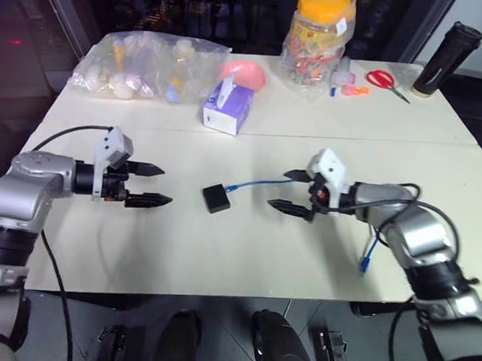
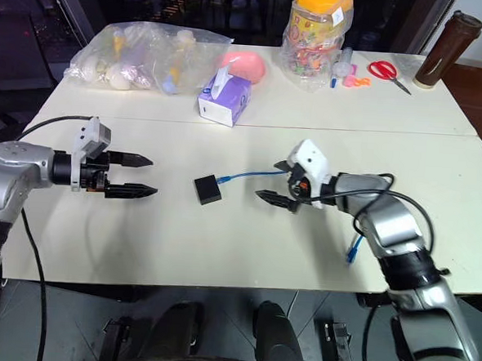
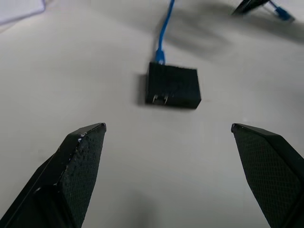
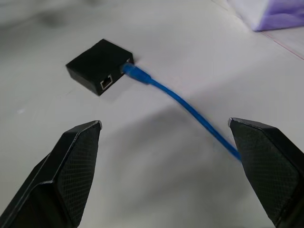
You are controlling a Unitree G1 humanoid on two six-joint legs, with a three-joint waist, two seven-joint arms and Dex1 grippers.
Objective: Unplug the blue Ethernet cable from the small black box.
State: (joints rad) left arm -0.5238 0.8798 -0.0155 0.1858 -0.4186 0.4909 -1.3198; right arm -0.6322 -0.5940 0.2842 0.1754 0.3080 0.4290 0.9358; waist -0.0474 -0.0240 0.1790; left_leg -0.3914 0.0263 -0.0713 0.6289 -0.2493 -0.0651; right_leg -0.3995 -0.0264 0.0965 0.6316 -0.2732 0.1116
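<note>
Left gripper (image 1: 148, 184): was seen at center left of the head view, fingers spread wide, nothing held, pointed toward the box.
Right gripper (image 1: 293, 190): was found right of center, jaws gaping wide too, nothing gripped; the cord was seen running between its fingers.
Small black box (image 1: 216, 198): was parked flat on the table (image 1: 220, 261) mid-frame, between both grippers, touched by neither.
Blue Ethernet cable (image 1: 253, 183): was still plugged into the box's side, trailed right under the right arm, loose end (image 1: 366, 263) spotted at lower right.
Tissue box (image 1: 227, 108): was sat above center, well apart.
</note>
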